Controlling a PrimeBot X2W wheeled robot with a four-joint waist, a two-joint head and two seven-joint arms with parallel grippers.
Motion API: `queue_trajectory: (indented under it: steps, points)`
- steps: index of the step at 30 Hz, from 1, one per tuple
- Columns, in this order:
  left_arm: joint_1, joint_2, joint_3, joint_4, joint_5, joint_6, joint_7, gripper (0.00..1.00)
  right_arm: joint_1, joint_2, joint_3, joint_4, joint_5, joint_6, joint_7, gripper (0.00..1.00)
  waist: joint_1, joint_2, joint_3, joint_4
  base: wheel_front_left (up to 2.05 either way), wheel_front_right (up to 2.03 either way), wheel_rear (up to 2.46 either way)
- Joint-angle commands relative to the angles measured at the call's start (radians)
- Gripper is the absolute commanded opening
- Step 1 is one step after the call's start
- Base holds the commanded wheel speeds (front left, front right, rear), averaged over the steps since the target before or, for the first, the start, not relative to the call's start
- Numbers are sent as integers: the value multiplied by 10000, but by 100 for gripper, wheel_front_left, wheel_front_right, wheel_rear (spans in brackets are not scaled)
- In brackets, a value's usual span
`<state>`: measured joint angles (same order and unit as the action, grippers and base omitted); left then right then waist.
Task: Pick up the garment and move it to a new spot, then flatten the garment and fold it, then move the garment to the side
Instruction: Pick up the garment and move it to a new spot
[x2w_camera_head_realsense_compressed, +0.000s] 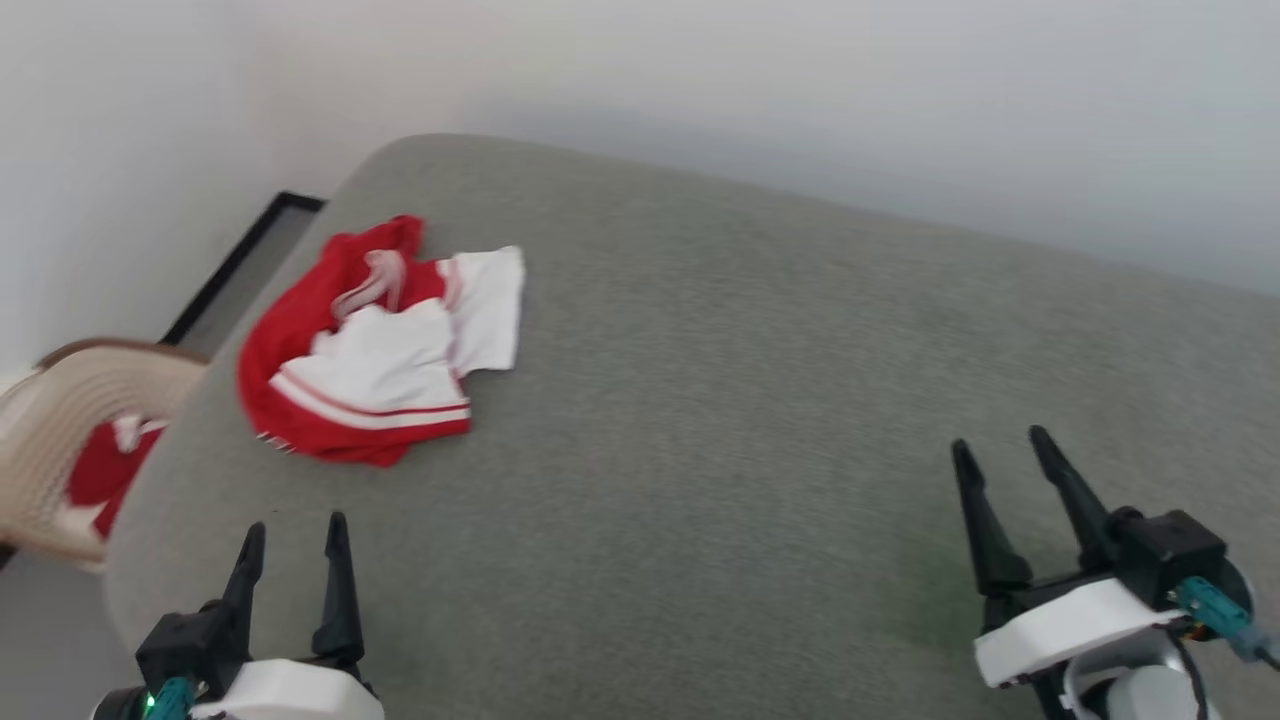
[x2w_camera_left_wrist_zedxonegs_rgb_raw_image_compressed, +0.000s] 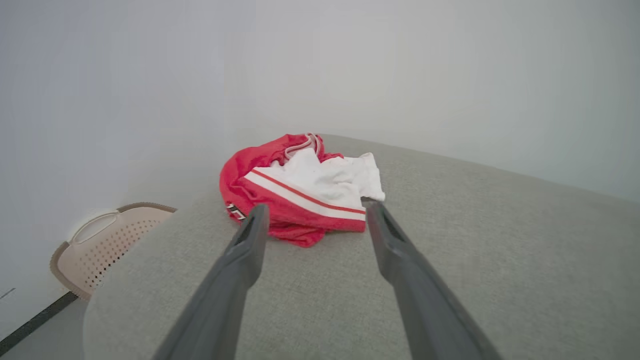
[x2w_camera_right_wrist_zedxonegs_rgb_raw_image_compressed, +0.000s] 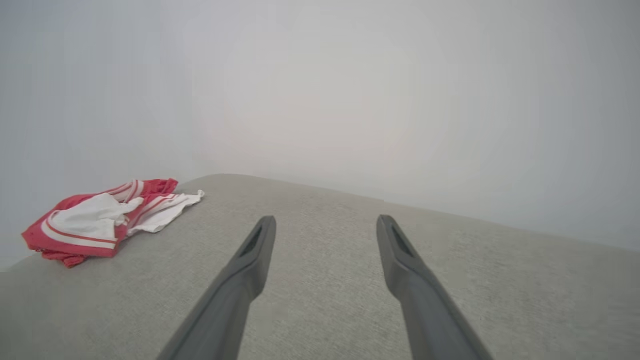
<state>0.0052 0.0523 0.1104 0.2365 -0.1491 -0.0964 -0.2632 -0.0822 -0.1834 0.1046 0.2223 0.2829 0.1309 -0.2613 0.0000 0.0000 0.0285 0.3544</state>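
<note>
Your left tool (x2w_camera_head_realsense_compressed: 297, 520) and right tool (x2w_camera_head_realsense_compressed: 999, 438), both spread wide and empty, hover near; the garment (x2w_camera_head_realsense_compressed: 370, 350) lies crumpled far left on the grey cushion (x2w_camera_head_realsense_compressed: 750, 400).

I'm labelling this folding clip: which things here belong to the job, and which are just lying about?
Job in hand: the garment, crumpled on the grey cushion; left gripper and right gripper, both open and empty.
Just lying about: the beige basket beside the cushion; the red-and-white cloth in it.
</note>
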Motion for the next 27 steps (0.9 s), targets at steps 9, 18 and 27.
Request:
queue_trajectory:
  steps: [9, 18, 27]
  points:
    - [723, -17, -37, -554, -757, 577, -22, 100, -433, 219, 1204, 146, 309, -3, -50, 100, 0, 0, -86, 1641, 0, 0, 0]
    - [1164, -10, -310, -1182, -1267, 1072, -24, 100, -965, 86, 2085, 428, 623, -3, -50, 100, 0, 0, -19, 1696, 0, 0, 0]
    - [-179, 38, -657, -402, -745, 140, -22, 100, -897, 83, 2107, 341, 620, -3, -50, 100, 0, 0, 288, 684, 0, 0, 0]
